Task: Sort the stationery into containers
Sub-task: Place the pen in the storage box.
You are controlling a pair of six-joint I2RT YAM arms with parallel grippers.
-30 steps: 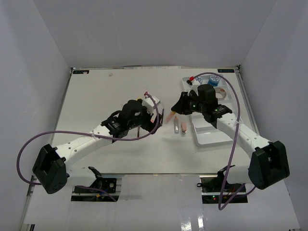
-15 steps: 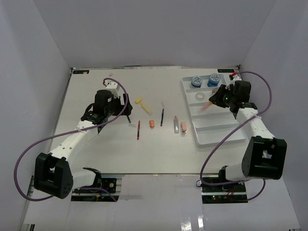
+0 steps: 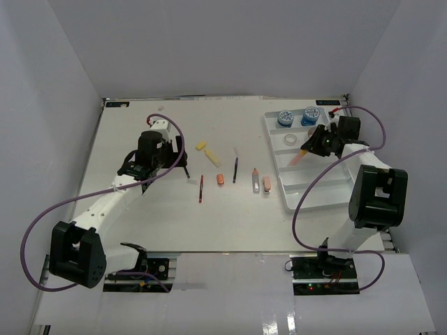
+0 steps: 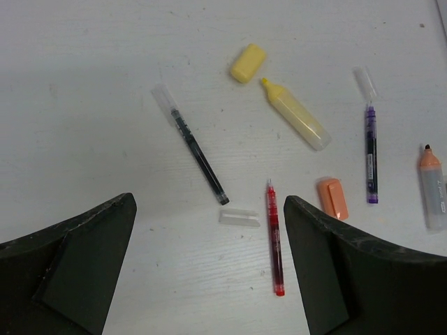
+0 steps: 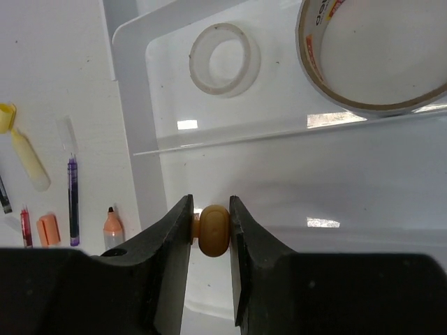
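The worktop carries the loose stationery in its middle and the tray at its right side. The step in hand looks like a delivery. The right tool is over the tray, pinching the blunt end of an orange marker between its fingers. From above, the marker hangs tilted with its tip toward the worktop's middle. It hangs over the compartment next to the one holding the tape roll and the clear ring. The two tubs stand in the tray's far end. The next move probably calls for spreading the fingers to release the marker. Let go while tilted, it could come to rest across a wall. The left tool hovers above the worktop's left half, spread wide and holding nothing. Below it lie the yellow highlighter, black pen, purple pen, red pen, an orange cap, a yellow cap and a clear cap. The black and red pens lie nearest the gap between its fingers, so either seems a likely next pick. Both are thin and lie flat, so the fingers would need to straddle the barrel crosswise and come right down to the surface.
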